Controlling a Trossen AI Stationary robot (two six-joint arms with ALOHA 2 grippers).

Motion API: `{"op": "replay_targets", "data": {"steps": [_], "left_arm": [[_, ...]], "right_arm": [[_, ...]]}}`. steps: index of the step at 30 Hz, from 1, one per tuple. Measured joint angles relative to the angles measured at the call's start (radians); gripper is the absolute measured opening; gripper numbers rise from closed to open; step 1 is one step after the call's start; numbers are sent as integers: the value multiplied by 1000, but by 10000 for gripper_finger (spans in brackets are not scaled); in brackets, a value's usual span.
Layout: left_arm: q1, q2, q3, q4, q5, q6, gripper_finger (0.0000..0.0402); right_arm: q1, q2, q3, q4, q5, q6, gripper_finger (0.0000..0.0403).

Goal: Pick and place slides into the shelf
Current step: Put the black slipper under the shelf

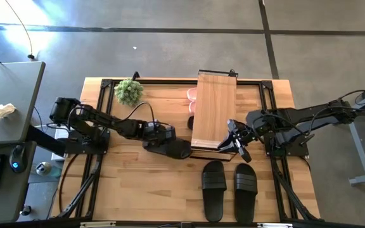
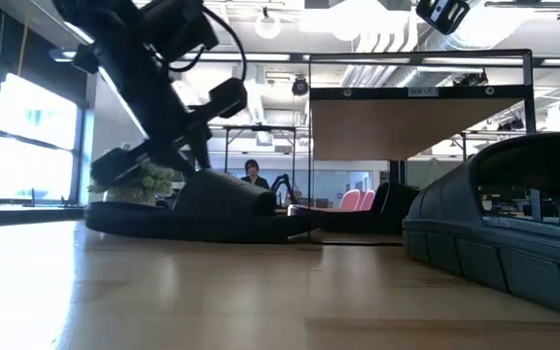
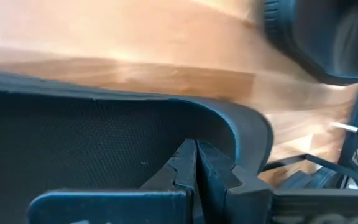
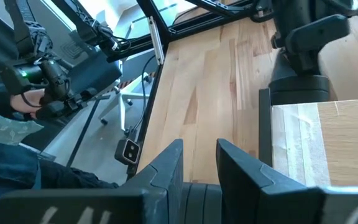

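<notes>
No legible txt or labels

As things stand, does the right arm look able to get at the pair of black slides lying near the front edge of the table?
Probably yes: the right gripper sits at the shelf corner with nothing held, and the black slides lie just beside it on bare table.

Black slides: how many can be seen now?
4: two black slides side by side at the table's near edge, one in the left gripper, one partly showing at the shelf's left side. More may hide under the shelf.

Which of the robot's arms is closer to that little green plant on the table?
The left. Its gripper, shut on a black slide, sits just past the plant. The right gripper is across the shelf, much farther away.
</notes>
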Motion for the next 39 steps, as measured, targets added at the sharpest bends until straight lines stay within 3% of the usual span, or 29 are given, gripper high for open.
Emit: {"op": "replay_targets", "data": {"steps": [11,22,31,35,39], "left_arm": [[85,31,79,1,12,87,0],[100,57,85,-1,1,87,0],[150,21,84,-61,48,211,0],[153,-12,84,-112,78,268,0],[135,-18,84,-209,102,262,0]], "right_arm": [[0,0,0,-61,-18,47,87],[4,0,0,-264,118,-1,92],[7,-68,98,-683,409,133,32],[7,-97,71,-861,404,248,5],[7,-103,-22,-790,346,279,3]]}}
